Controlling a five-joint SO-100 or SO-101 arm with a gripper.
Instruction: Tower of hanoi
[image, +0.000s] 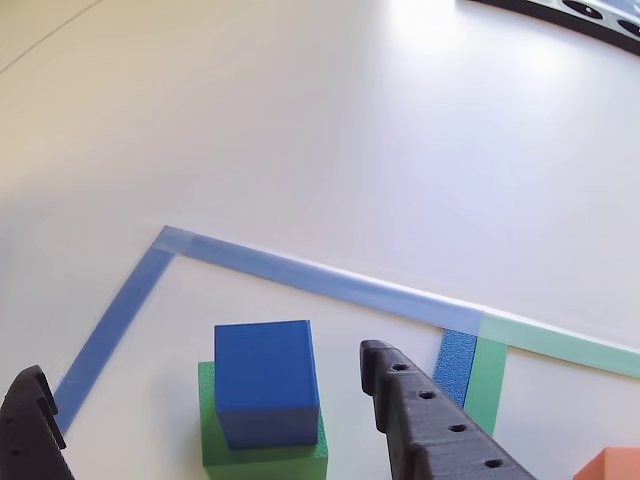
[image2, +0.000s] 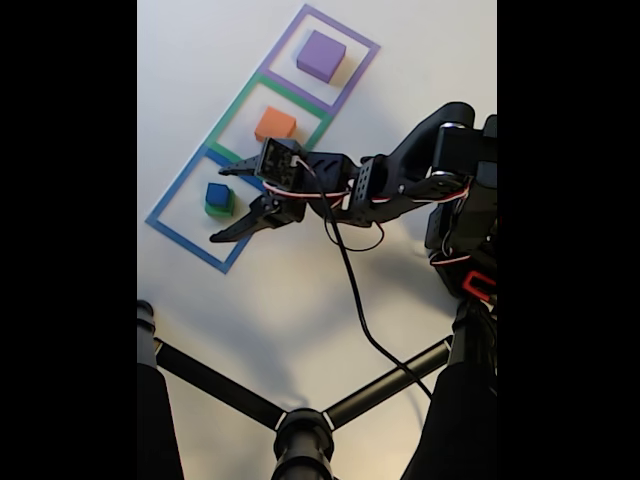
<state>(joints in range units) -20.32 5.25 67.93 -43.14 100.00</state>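
Hovering with jaws spread wide and nothing held, the black end effector (image: 200, 420) frames the small blue cube (image: 266, 380) sitting atop the green cube (image: 262, 455) inside the blue tape square (image: 110, 320) on the white table (image: 330, 130). Fixed view: end effector (image2: 230, 203) beside that stack (image2: 218, 199), orange cube (image2: 275, 124) and purple cube (image2: 321, 54) beyond. Likely pickup approach; next, descend and close on blue.

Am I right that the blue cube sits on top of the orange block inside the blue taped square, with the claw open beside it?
Not quite. The blue cube rests on a green block, not an orange one, as the other view shows. The orange block lies alone in the green square. The rest holds: blue taped square, claw open beside it.
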